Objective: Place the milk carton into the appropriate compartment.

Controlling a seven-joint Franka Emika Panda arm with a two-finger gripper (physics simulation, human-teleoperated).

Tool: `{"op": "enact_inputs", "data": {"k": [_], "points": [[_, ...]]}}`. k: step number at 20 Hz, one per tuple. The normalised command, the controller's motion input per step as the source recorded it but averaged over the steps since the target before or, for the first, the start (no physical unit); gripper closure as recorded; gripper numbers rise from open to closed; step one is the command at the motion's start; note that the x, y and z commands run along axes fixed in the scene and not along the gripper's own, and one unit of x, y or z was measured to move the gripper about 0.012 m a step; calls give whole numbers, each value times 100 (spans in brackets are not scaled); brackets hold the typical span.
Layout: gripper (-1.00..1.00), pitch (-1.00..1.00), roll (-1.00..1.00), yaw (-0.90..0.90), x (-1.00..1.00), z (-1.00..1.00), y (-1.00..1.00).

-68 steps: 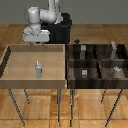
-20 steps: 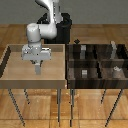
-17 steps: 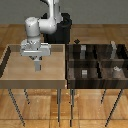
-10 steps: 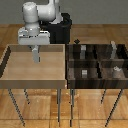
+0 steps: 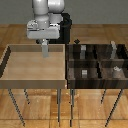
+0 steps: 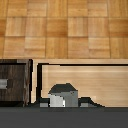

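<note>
Holding milk carton (image 5: 45, 49) aloft, jaws clamped on it, over light tray (image 5: 10, 55); dark divided bin (image 5: 95, 62) beside.

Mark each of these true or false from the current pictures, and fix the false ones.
1. The milk carton is held in the hand, lifted off the bin floor. True.
2. The carton already stands in a compartment of the dark divided bin. False: it hangs over the light wooden bin, at the exterior view's left.
3. The light bin holds several other items. False: its floor shows nothing else.
4. Small grey blocks sit among the dark bin's dividers. True.
5. The two bins stand side by side on thin legs. True.
</note>
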Motion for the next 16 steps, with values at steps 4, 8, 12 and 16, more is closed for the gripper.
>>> {"op": "enact_inputs", "data": {"k": [4,8,12,16], "points": [[100,0,0,0,0,0,100],[100,0,0,0,0,0,100],[100,0,0,0,0,0,100],[100,0,0,0,0,0,100]]}}
